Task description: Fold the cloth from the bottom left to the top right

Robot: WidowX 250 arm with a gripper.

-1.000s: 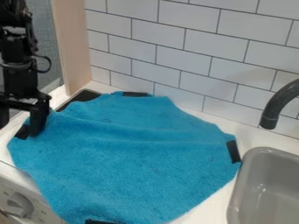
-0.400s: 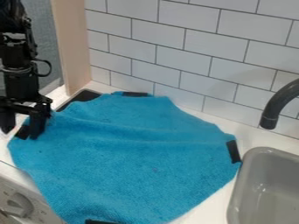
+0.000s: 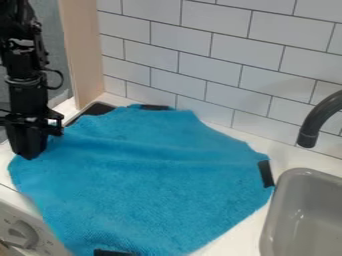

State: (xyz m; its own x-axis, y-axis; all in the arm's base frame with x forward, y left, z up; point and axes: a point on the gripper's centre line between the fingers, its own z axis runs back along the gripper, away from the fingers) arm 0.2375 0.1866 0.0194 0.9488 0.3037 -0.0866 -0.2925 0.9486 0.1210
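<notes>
1. One blue cloth (image 3: pixel 147 185) is spread across the middle and left of the white counter (image 3: pixel 224 244), unfolded. Its lower end is cut off by the bottom edge of the view.
2. Cloth surface: shallow creases are seen across the upper half, roughly left to right. The lower half is laid smoother.
3. Cloth edges: a black patch is seen at each of three spots, top (image 3: pixel 155 107), right (image 3: pixel 266 174) and bottom (image 3: pixel 113 253). A larger dark piece (image 3: pixel 99 109) is partly covered at the upper left edge.
4. Gripper (image 3: pixel 28 156) is placed at the cloth's left corner, pointed down, tips at the fabric. Fingers are brought together, narrow. Whether fabric is pinched between them cannot be told.
5. Black arm (image 3: pixel 25 92) is held near vertical above that corner, at the left side of the view.
6. Grey sink (image 3: pixel 288 175) is set into the counter at lower right, just beside the cloth's right corner. Dark faucet (image 3: pixel 323 117) is curved down above it from the right edge.
7. White tile wall (image 3: pixel 194 60) is run along the back. Pale wooden panel (image 3: pixel 81 55) is stood upright at its left end, a grey surface (image 3: pixel 52 42) seen behind the arm.
8. Round knob (image 3: pixel 24 233) is mounted on a white front panel (image 3: pixel 48 246) at lower left, beside the cloth.
</notes>
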